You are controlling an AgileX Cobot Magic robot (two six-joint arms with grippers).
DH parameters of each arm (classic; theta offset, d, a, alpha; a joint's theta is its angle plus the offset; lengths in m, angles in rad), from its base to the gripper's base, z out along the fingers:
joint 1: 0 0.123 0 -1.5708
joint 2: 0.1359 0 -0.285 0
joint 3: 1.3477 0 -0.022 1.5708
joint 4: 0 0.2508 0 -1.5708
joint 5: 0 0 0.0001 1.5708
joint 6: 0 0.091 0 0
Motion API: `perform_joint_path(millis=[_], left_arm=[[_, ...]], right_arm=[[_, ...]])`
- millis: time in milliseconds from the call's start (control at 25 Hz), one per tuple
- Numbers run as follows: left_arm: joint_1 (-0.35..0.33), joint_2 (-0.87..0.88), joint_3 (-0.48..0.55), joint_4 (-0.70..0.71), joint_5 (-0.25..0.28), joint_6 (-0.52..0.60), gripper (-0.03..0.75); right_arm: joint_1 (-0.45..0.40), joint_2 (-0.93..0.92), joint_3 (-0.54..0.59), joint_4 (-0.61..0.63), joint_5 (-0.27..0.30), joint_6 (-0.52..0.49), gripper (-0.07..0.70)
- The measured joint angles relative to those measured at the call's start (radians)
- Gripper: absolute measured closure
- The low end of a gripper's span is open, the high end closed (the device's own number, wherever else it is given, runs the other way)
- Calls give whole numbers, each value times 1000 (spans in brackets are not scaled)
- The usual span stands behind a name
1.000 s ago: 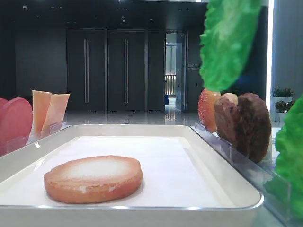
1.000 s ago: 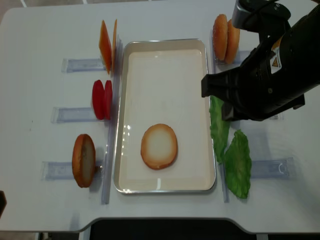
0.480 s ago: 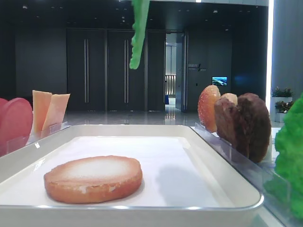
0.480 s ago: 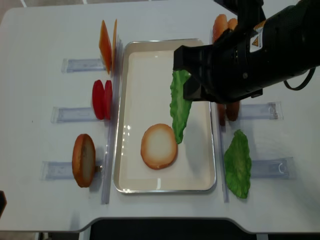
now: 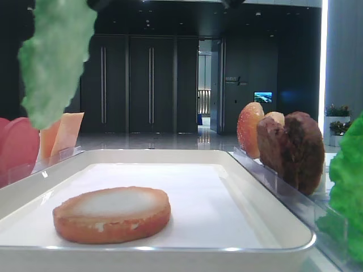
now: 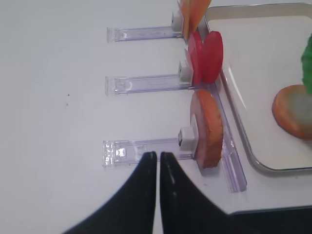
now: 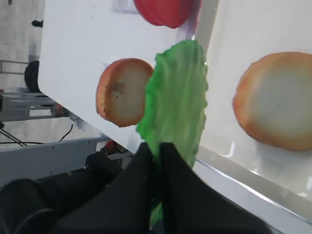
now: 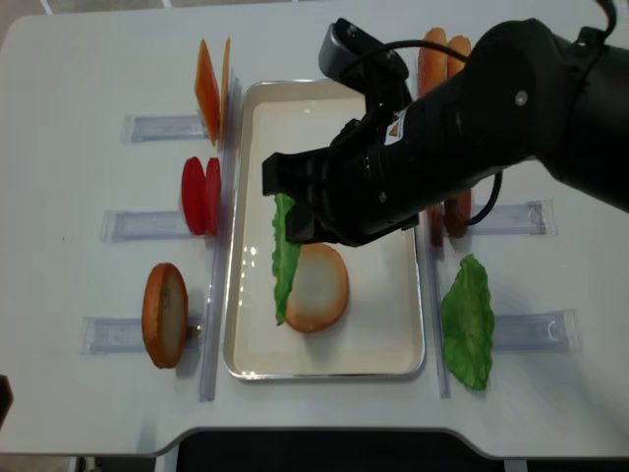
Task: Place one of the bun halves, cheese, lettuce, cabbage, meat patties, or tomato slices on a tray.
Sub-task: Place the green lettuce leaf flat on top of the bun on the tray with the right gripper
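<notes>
pinching lettuce [image 7: 176,102] in closed right jaws, wrist-view only; overhead: leaf above tray [image 8: 388,339] bun [image 8: 319,287]; left jaws shut.

Even overhead light on the white counter [image 8: 79,59]; glare along the tray [image 5: 272,226] rim; the low view's lettuce [image 5: 54,62] hangs blurred; wrist views soft.

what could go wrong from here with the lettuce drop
The right gripper pinches only one edge of the hanging lettuce, so it could swing and land off the bun half. It hangs near the tray's left rim, so it might drape over that rim or brush the tomato slices.
</notes>
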Motion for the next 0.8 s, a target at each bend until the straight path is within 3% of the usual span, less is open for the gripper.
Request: perform_joint_path(millis=[400, 800], left_arm=[[0, 0, 0, 0, 0, 0, 702], [0, 0, 0, 0, 0, 0, 702]], right_arm=[[-2, 116, 2, 260, -34, -314, 618], [-62, 159, 15, 316, -8, -405, 618]])
